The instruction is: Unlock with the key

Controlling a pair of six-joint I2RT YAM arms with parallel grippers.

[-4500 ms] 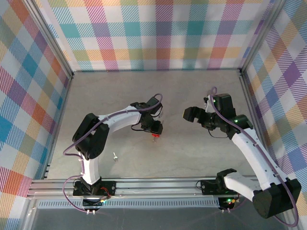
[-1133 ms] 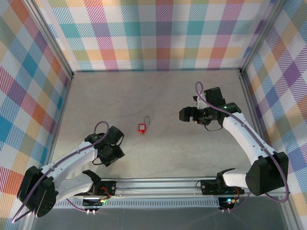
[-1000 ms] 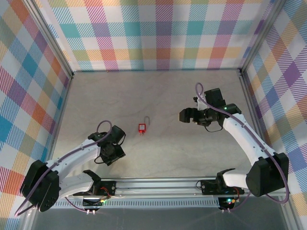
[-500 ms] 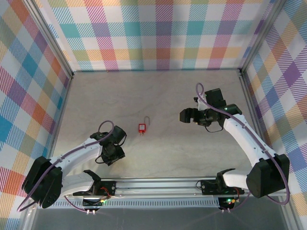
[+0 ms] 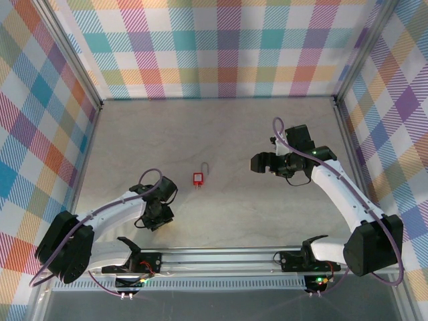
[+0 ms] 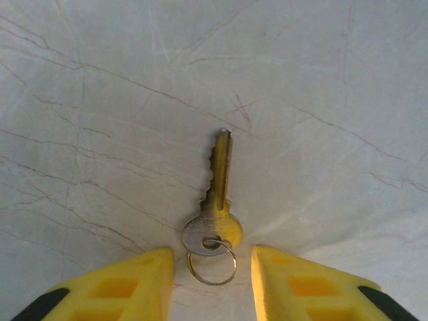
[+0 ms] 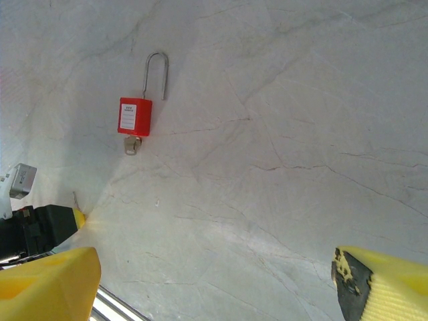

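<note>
key [image 6: 217, 194] flat, blade away from left gripper [image 6: 210, 255], jaws apart astride ring [image 6: 227, 273]

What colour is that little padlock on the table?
The padlock is red, with a silvery metal loop. The right wrist view shows it best.

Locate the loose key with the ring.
In the left wrist view the loose key lies flat on the table, its ring end between the left gripper's open fingers. From above, that is near-left of the red padlock.

Top overhead, whole table [image 5: 267, 134]; left wrist close, downward; right wrist higher — shares padlock [image 7: 134, 116].
</note>
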